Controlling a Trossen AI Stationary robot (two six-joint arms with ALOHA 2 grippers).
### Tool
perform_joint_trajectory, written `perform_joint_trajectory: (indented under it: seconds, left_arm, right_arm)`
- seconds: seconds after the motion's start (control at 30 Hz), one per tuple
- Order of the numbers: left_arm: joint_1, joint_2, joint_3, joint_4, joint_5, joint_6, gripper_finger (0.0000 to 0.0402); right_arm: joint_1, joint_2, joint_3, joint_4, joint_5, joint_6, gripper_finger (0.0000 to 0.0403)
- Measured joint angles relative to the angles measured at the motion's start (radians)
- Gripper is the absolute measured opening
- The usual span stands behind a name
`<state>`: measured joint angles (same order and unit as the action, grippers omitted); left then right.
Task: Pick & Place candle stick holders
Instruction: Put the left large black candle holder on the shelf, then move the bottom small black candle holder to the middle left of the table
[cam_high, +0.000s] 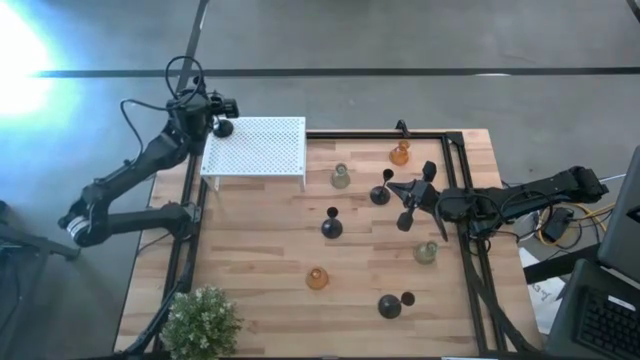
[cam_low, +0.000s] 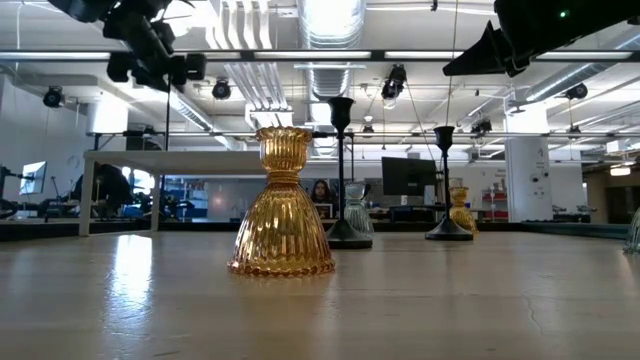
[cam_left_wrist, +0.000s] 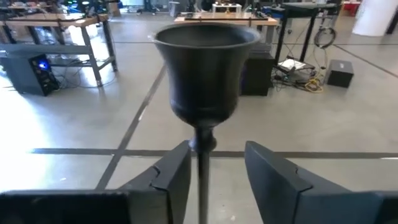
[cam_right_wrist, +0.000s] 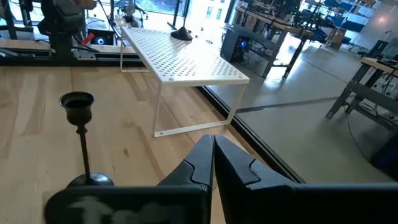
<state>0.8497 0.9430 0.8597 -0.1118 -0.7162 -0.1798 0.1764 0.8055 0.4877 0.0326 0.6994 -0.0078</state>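
A black candle stick holder (cam_left_wrist: 205, 68) stands upright with its round base (cam_high: 224, 128) on the far left corner of the white perforated box (cam_high: 258, 150). My left gripper (cam_left_wrist: 217, 149) is open around its thin stem, just under the cup; in the high view the left gripper (cam_high: 222, 112) hangs over that corner. My right gripper (cam_right_wrist: 212, 155) is shut and holds nothing, raised over the table's right half (cam_high: 408, 192). Black (cam_high: 331, 226), amber (cam_high: 317, 279) and pale green (cam_high: 341, 177) holders stand on the wooden table. My left gripper has its fingers on either side of the black holder's stem (cam_left_wrist: 203, 180), level, from the table's left and across the stem. One finger (cam_left_wrist: 174, 180) is right beside the stem; whether it touches, I cannot tell. The other finger (cam_left_wrist: 273, 180) stands apart.
More holders stand near my right gripper: black (cam_high: 380, 192), amber (cam_high: 400, 154), pale green (cam_high: 426, 252), and black (cam_high: 390, 306) at the near edge. A green potted plant (cam_high: 203, 322) stands at the near left corner. A black frame rail (cam_high: 470, 220) runs along the right side.
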Motion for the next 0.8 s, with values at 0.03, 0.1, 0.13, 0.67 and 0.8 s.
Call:
perform_joint_trajectory:
  seconds: [0.03, 0.1, 0.13, 0.67, 0.8]
  left_arm:
    - [0.0, -0.004, 0.0, -0.005, 0.004, 0.001, 0.0168]
    - [0.0, -0.014, 0.0, -0.018, 0.017, 0.002, 0.0181]
    - [0.0, -0.019, 0.0, -0.025, 0.024, 0.004, 0.0187]
    - [-0.011, -0.259, 0.04, -0.394, 0.196, 0.025, 0.0202]
    - [-0.014, -0.332, 0.072, -0.57, 0.28, -0.028, 0.0202]
  right_arm:
    - [0.0, 0.0, 0.0, 0.0, 0.0, 0.0, 0.0008]
    - [0.0, 0.0, 0.0, 0.0, 0.0, 0.0, 0.0008]
    - [0.0, 0.0, 0.0, 0.0, 0.0, 0.0, 0.0008]
    - [0.0, 0.0, 0.0, -0.002, 0.0, 0.005, 0.0008]
    - [0.0, 0.0, 0.0, -0.001, 0.0, 0.005, 0.0008]
